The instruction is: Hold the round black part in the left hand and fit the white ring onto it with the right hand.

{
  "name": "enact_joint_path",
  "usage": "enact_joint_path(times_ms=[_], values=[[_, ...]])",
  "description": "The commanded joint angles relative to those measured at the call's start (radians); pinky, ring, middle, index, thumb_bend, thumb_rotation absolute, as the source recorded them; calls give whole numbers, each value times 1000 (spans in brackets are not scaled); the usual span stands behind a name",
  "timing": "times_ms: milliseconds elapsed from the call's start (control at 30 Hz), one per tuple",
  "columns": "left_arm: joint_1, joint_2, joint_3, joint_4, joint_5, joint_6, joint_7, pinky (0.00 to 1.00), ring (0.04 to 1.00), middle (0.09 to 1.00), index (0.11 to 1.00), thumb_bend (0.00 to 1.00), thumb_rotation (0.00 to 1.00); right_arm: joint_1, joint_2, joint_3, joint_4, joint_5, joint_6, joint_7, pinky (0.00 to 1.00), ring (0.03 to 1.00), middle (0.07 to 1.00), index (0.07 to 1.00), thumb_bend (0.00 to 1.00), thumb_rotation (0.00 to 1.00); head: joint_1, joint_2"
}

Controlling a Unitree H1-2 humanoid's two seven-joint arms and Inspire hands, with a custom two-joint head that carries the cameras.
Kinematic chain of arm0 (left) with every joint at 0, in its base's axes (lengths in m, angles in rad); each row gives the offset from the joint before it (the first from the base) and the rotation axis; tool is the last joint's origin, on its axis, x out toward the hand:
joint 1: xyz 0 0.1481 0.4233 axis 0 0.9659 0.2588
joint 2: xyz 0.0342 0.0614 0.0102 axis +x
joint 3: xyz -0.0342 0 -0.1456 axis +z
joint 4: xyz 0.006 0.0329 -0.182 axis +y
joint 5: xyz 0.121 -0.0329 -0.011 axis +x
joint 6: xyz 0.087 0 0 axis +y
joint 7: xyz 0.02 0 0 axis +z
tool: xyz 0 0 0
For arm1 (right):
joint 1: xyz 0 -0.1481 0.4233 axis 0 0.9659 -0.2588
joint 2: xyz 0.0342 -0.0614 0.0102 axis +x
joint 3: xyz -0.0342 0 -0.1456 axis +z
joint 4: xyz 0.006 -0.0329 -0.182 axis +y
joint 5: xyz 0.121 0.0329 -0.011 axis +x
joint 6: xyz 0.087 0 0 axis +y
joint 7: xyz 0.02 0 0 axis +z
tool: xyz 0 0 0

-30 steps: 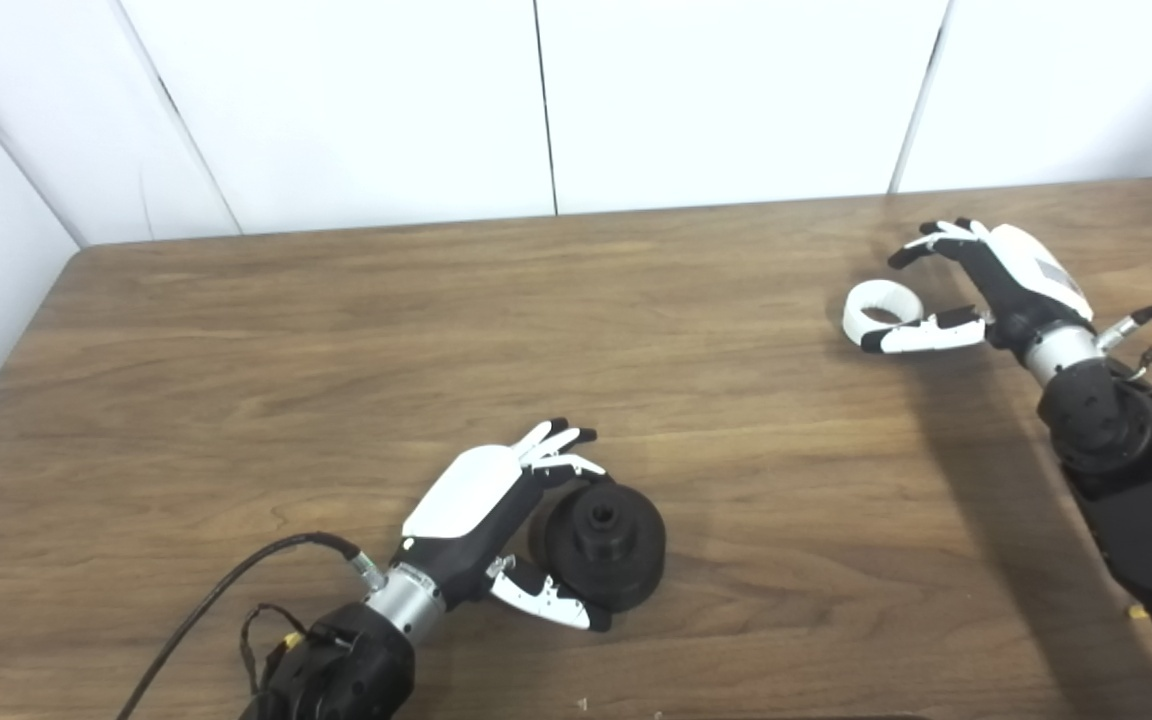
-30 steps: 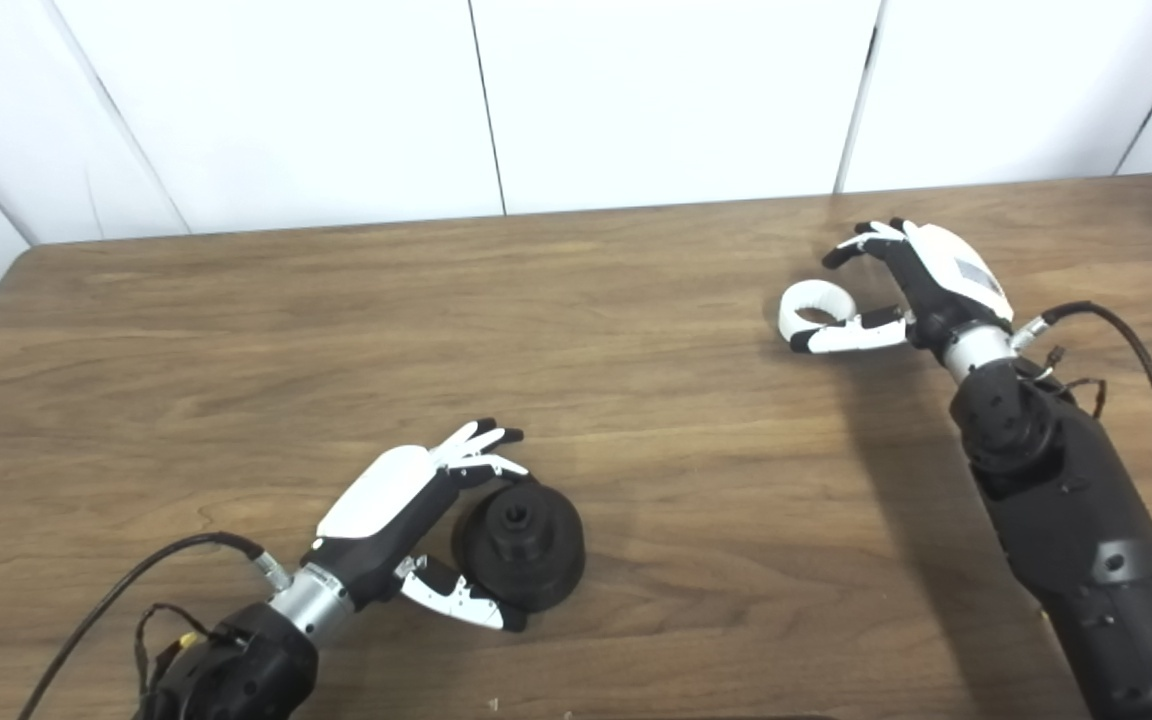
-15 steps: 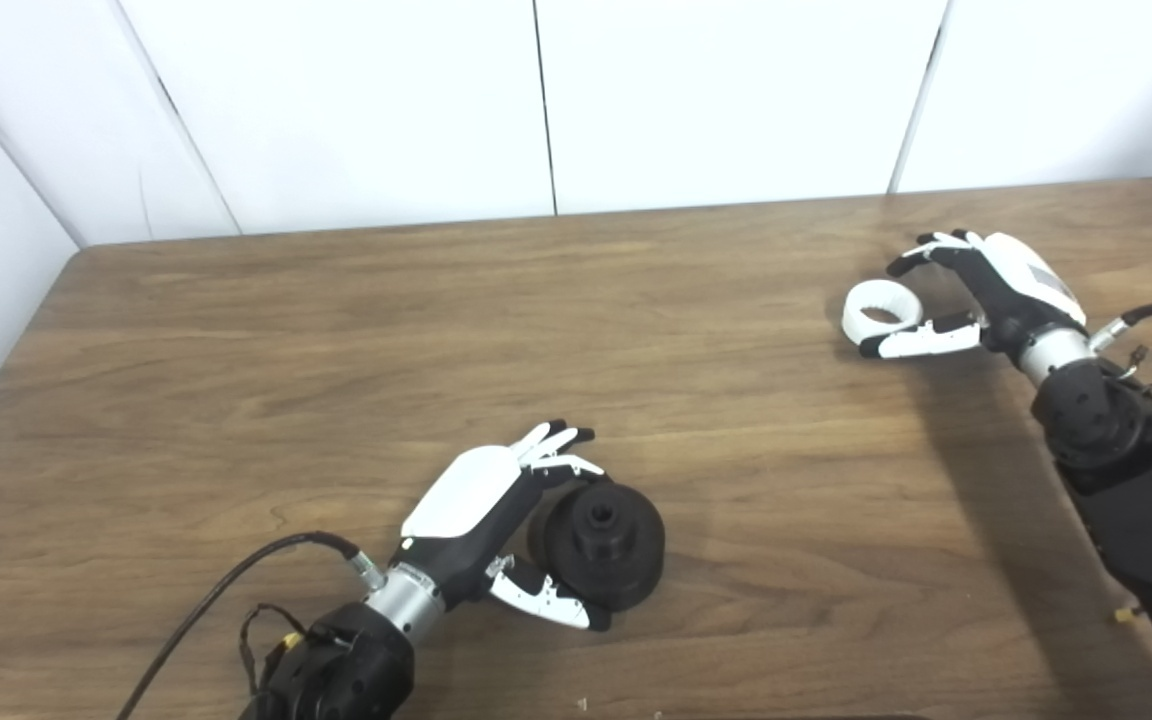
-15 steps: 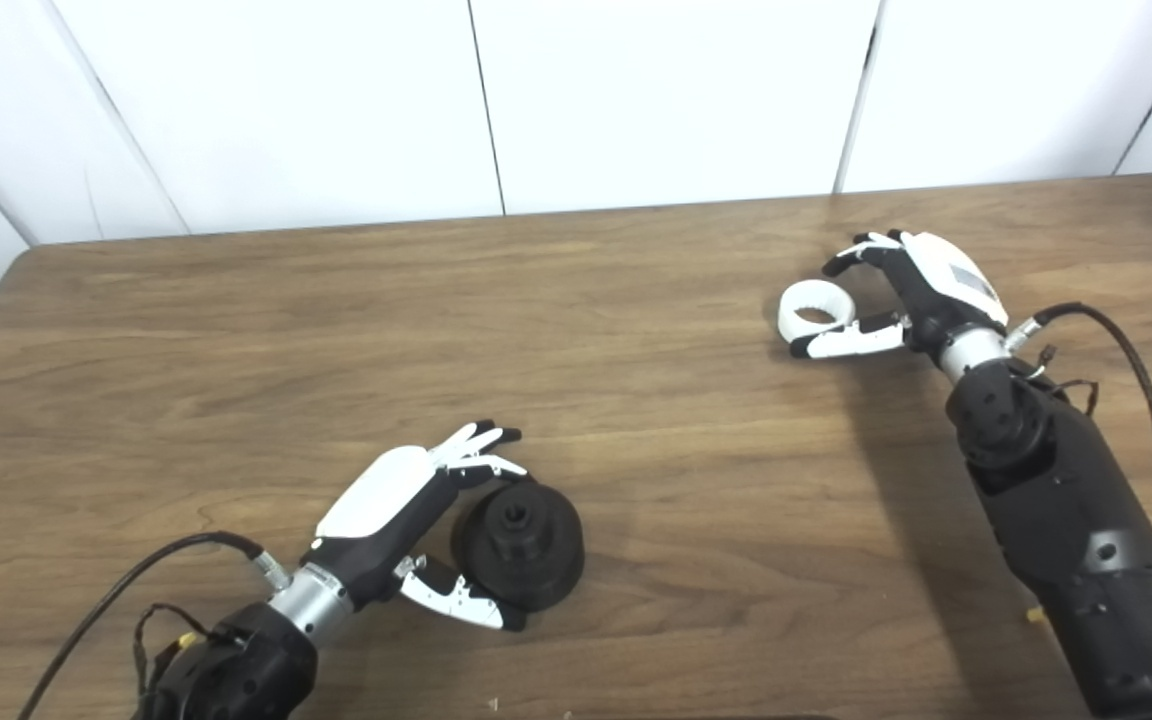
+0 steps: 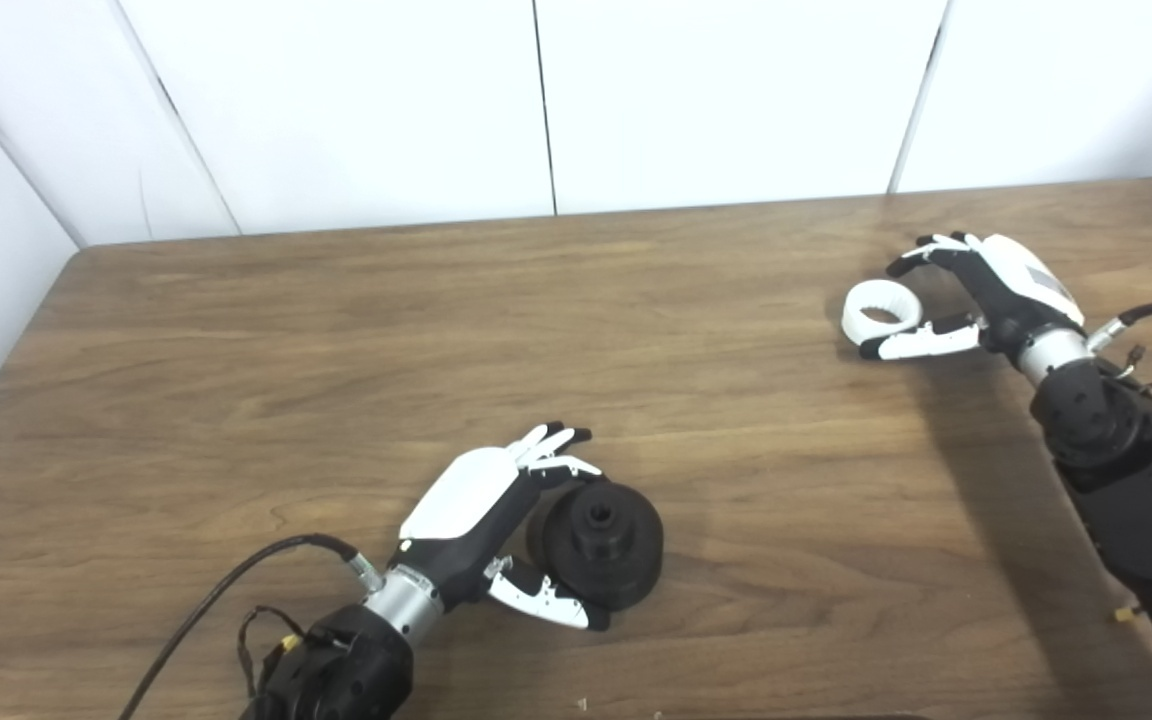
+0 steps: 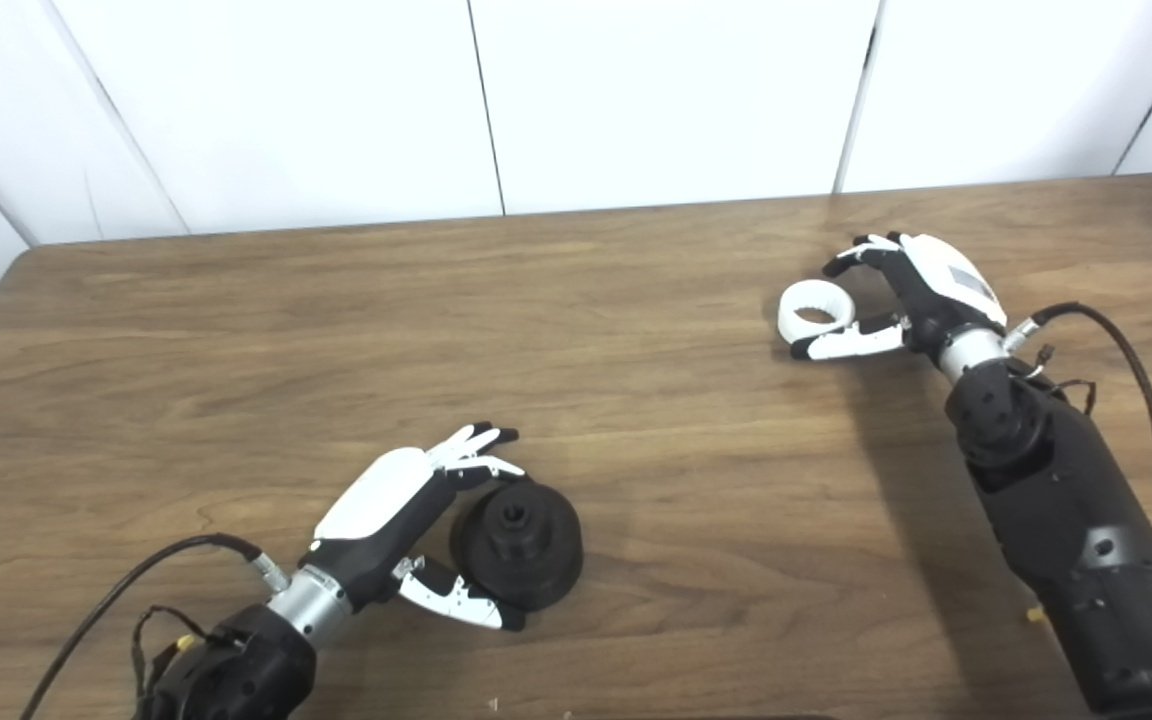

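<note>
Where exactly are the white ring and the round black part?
white ring [image 5: 881,310], left eye view, on its near rim.
round black part [image 5: 604,540], left eye view, on its top face beside the centre hole.

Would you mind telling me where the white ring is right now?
The white ring lies far right on the table, between the right hand's fingers and thumb.

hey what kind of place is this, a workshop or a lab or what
Most likely a robot test bench in a lab. A bare wooden table stands against plain white wall panels, and the only things on it are a round black part and a white ring.
</note>
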Motion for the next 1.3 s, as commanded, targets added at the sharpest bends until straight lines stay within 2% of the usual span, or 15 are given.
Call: enact_joint_path(times_ms=[0,867,1267], values=[[-4,7,3,-20,6,3,0,957,1000,964,693,897,215,-50,-22,-6,-19,3,-34,-29,1000,1000,924,715,1000,377,0,2],[1,2,4,-30,1,17,-3,948,1000,963,699,897,211,-50,-11,15,9,-3,-75,-97,1000,999,883,592,901,209,-1,5],[3,3,-2,-33,7,27,-7,980,1000,967,703,896,206,-41,-12,8,13,5,-110,-122,994,974,865,568,849,285,-1,3]])
